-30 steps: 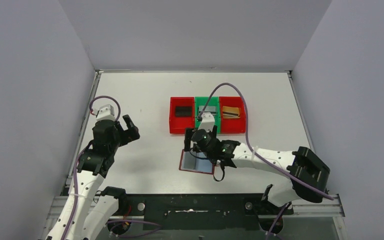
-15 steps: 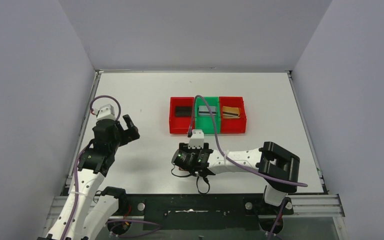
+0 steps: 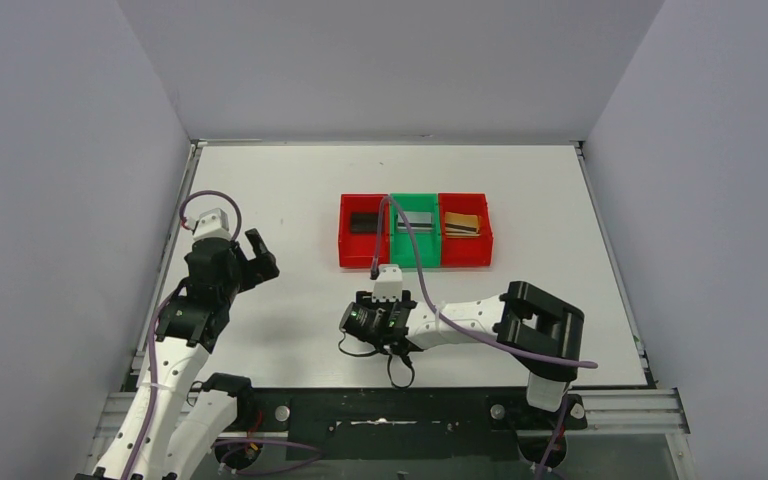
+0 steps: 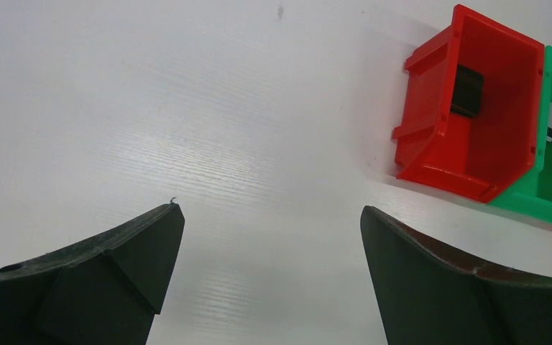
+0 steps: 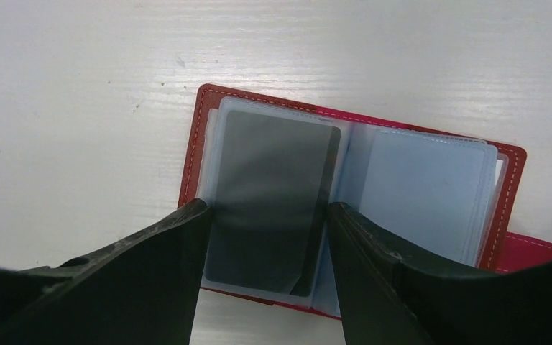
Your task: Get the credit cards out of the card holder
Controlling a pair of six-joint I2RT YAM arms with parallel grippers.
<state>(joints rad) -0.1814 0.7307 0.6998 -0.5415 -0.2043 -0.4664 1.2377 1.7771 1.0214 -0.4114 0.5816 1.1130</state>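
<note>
Jaws spread, the right tool [image 5: 267, 210] straddles a dark credit card [image 5: 273, 172] sleeved in the open card holder [image 5: 417, 194] on the near tabletop [image 5: 79, 86]; next it likely must pinch and slide it out.

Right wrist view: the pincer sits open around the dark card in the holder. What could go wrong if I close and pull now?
1. The right pincer straddles the dark card while it lies inside its clear sleeve. Closing may pinch sleeve and card together and lift the whole card holder.
2. The left pincer hovers open over bare table, away from the holder. Nothing pins it, so it could slide or flip.
</note>
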